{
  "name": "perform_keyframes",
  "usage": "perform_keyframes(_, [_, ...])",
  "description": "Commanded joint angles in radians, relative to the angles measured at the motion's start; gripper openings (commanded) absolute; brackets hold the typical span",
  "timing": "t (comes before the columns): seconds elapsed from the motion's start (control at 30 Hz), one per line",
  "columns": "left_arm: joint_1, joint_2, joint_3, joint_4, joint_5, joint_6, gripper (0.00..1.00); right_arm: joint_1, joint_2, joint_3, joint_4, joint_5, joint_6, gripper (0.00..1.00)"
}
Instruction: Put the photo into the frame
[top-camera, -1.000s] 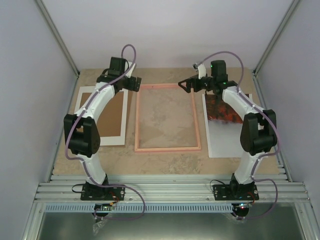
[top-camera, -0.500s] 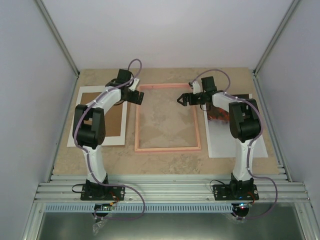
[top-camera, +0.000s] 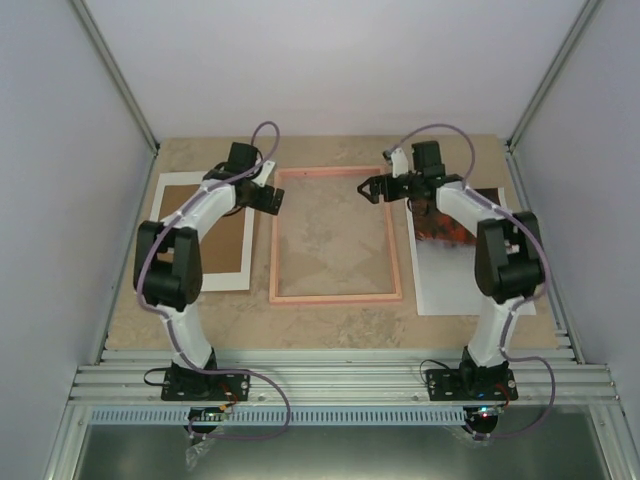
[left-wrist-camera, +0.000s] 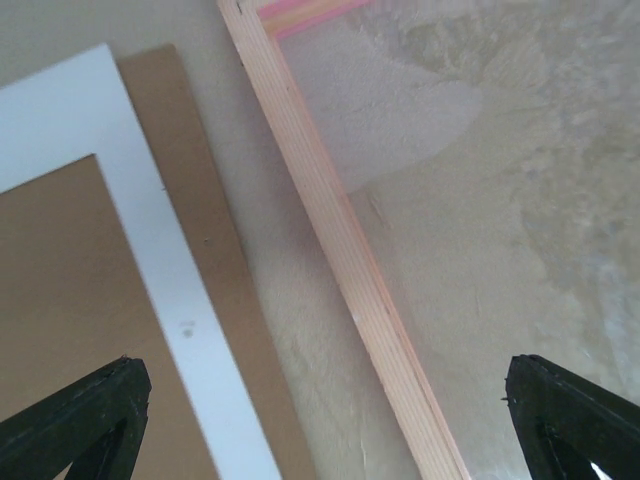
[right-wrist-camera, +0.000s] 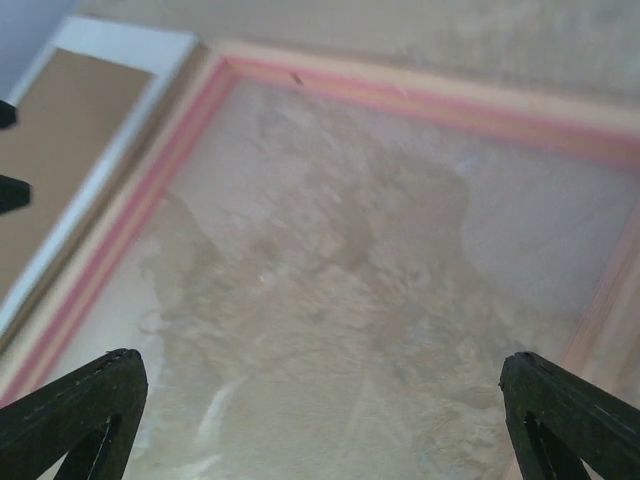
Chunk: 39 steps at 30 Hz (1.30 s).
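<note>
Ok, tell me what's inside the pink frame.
Inside the frame only bare tabletop shows through the clear pane; no print. The photo lies outside, to its right. The right gripper hides a bit of the far right corner from above.

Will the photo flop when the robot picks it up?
Probably floppy: the photo looks like a thin sheet lying flat on the table. Likely light, and tricky to pinch, since no edge appears lifted.

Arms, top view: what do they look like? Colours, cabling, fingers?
The left arm and right arm have white links, black joints and black bases. A mauve cable loops along each. Fingers are black, tapering to wedge-shaped tips.
</note>
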Motion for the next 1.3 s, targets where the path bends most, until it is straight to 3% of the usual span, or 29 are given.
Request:
perform_keyframes(0.0, [-0.004, -0.169, -0.078, -0.036, -0.004, 0.043, 0.99, -0.001, -0.223, -0.056, 0.019, 0.048, -0.115, 0.98])
perform_keyframes(0.23, [0.016, -0.431, -0.296, -0.118, 0.015, 0.207, 0.99, -0.019, -0.466, -0.19, 0.056, 0.146, -0.248, 0.98])
perform_keyframes(0.53, [0.146, -0.703, -0.594, -0.219, -0.033, 0.587, 0.99, -0.039, -0.66, -0.322, 0.039, -0.094, -0.308, 0.98])
perform_keyframes(0.83, [0.164, -0.834, -0.94, 0.096, -0.241, 0.858, 0.94, -0.039, -0.652, -0.368, 0.049, -0.179, -0.233, 0.98])
perform_keyframes(1.0, [0.164, -0.836, -1.002, 0.175, -0.225, 0.93, 0.91, -0.039, -0.629, -0.363, 0.048, -0.196, -0.223, 0.98])
perform_keyframes(1.27, [0.162, -0.659, -0.989, 0.263, -0.199, 0.982, 0.81, -0.059, -0.585, -0.35, 0.05, -0.213, -0.2, 0.98])
